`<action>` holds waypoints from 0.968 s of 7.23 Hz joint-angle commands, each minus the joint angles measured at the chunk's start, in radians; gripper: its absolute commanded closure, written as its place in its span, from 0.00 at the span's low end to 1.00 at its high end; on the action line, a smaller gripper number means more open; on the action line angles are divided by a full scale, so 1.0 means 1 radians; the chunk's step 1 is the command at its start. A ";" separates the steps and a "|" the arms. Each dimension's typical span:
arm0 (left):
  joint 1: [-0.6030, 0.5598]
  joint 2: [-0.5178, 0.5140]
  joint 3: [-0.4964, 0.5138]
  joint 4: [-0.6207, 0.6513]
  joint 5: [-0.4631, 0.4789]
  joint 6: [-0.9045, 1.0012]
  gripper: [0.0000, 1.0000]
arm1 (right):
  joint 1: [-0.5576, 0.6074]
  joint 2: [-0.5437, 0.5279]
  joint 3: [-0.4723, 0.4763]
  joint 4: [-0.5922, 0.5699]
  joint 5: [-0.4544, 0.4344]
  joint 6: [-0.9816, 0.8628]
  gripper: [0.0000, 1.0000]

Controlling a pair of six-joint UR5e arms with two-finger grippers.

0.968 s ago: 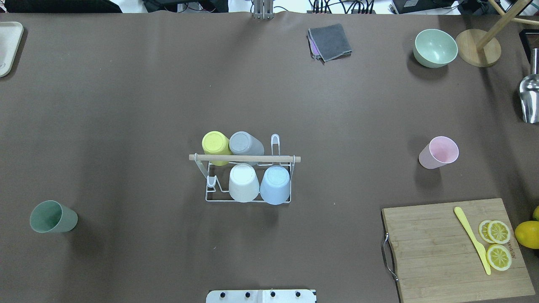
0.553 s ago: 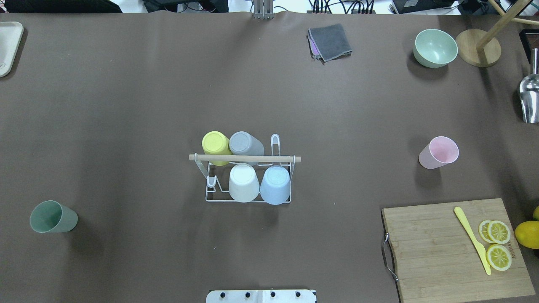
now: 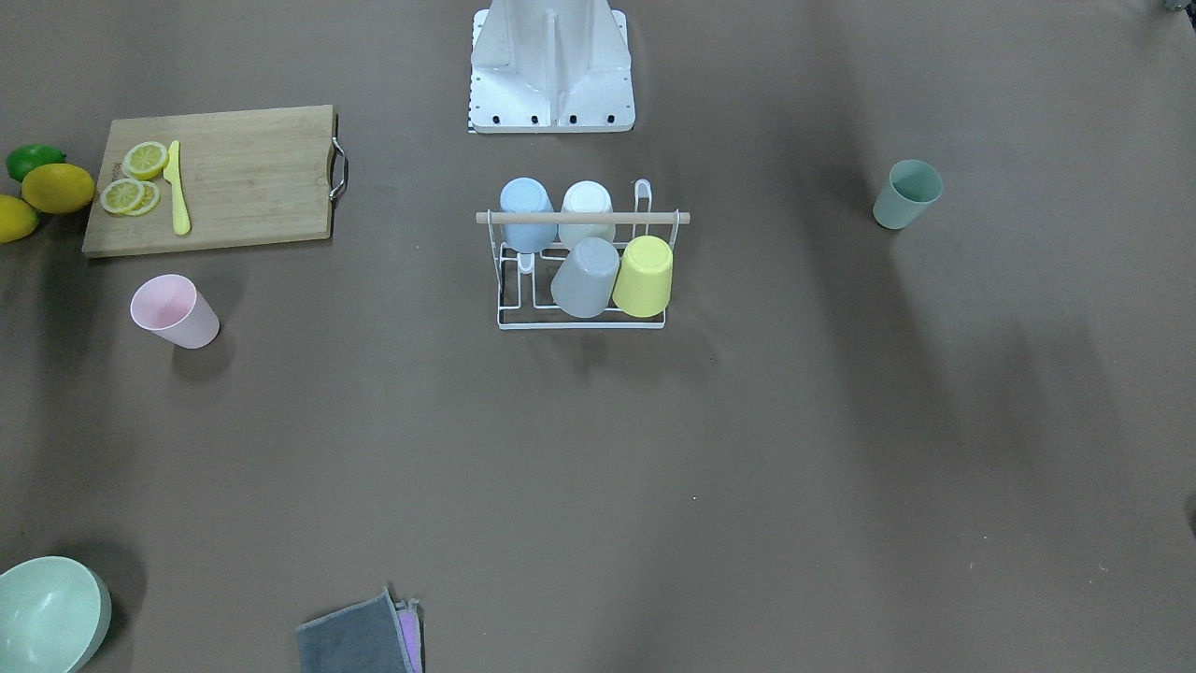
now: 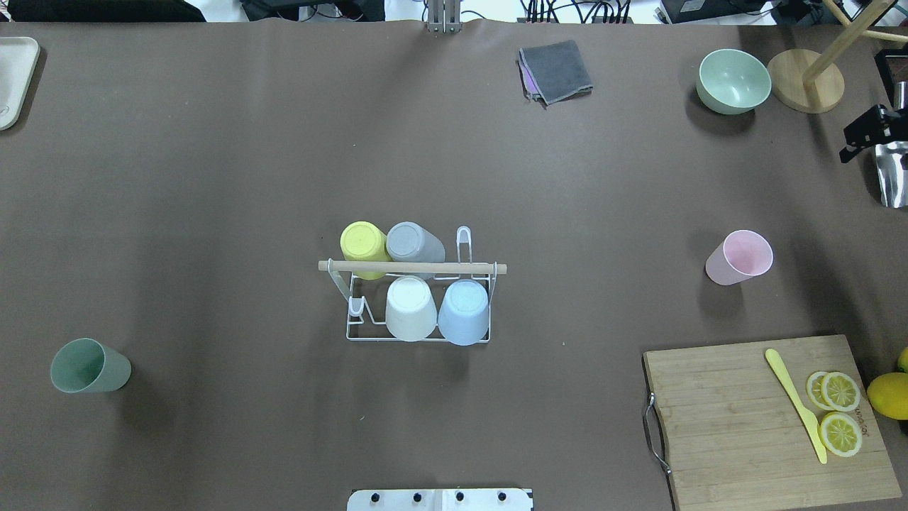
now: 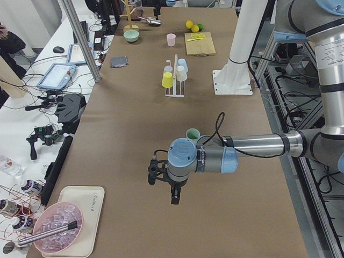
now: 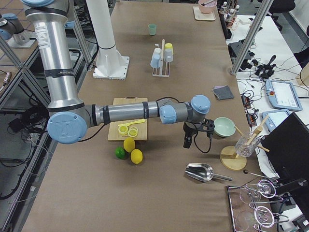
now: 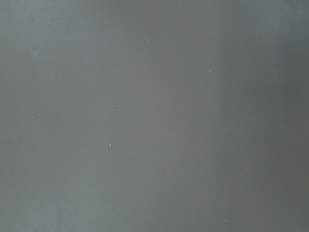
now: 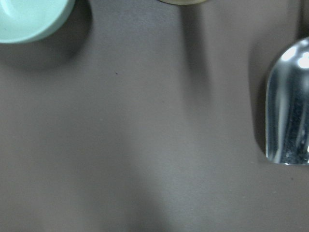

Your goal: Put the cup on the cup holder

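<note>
Your cup holder (image 4: 425,267) stood at the middle of the overhead view, and four cups were already upended on its prongs: the yellow cup (image 4: 363,241) and grey cup (image 4: 411,243) in the upper row, the white cup (image 4: 410,306) and blue cup (image 4: 464,309) in the lower. Two prongs were bare, one at the rack's upper right (image 4: 463,240) and one at its lower left (image 4: 357,306), so I judged the job about two-thirds done. The pink cup (image 4: 740,257) sat mouth-up at the right middle of that view, above the cutting board (image 4: 738,411), and the green cup (image 4: 89,365) sat at the lower left, both well apart from the rack. Neither had been picked up. The left gripper (image 5: 174,194) hung high over bare table near the green cup (its wrist camera showed nothing but table). The right gripper (image 6: 187,141) was at the upper right edge of the overhead view, between the mint bowl (image 4: 734,79) and the metal scoop (image 4: 892,167). Both pairs of jaws were parted, and neither seemed to carry a cup.
</note>
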 commanded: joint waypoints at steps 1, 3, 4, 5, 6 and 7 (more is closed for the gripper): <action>0.003 -0.078 0.027 0.001 -0.001 -0.002 0.02 | -0.041 0.156 -0.107 -0.088 0.006 -0.004 0.00; 0.001 -0.218 0.092 0.009 0.000 -0.010 0.03 | -0.093 0.213 -0.138 -0.127 0.011 -0.007 0.00; 0.003 -0.241 0.094 0.007 -0.001 -0.051 0.03 | -0.132 0.247 -0.147 -0.182 0.017 -0.009 0.00; 0.004 -0.235 0.073 -0.003 -0.007 -0.074 0.02 | -0.156 0.291 -0.175 -0.230 0.017 -0.018 0.00; 0.006 -0.238 0.089 -0.005 0.002 -0.077 0.03 | -0.185 0.316 -0.183 -0.282 0.017 -0.069 0.01; 0.007 -0.254 0.120 -0.003 0.005 -0.079 0.02 | -0.206 0.321 -0.189 -0.325 0.023 -0.149 0.01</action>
